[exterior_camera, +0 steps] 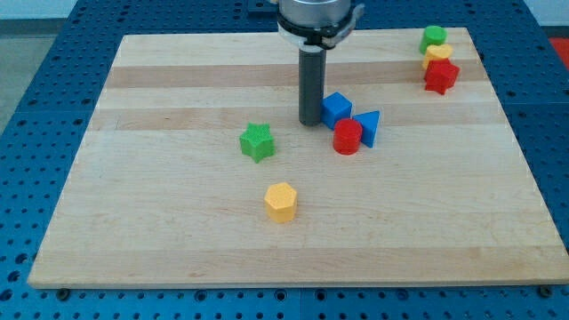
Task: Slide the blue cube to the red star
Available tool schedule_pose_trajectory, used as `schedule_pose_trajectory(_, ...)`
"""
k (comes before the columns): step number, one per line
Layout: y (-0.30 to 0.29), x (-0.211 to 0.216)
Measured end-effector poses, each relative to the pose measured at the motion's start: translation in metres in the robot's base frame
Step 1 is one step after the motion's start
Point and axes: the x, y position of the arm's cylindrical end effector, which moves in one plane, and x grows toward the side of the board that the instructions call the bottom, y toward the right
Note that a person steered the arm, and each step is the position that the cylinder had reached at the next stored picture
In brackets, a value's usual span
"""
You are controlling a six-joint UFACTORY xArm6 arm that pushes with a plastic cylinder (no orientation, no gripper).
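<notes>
The blue cube (336,109) sits near the board's middle, just right of my tip (310,121), which touches its left side. The cube presses against a red cylinder (348,138) below it and a blue triangular block (368,126) to its lower right. The red star (441,76) lies at the view's top right, far from the cube, below a yellow block (437,54) and a green block (434,36).
A green star (256,141) lies left of my tip. A yellow hexagonal block (280,201) sits lower, toward the view's bottom. The wooden board (133,222) rests on a blue perforated table.
</notes>
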Motion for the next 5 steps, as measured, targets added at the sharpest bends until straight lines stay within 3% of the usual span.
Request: schedule_pose_trajectory(5,0.092,0.003)
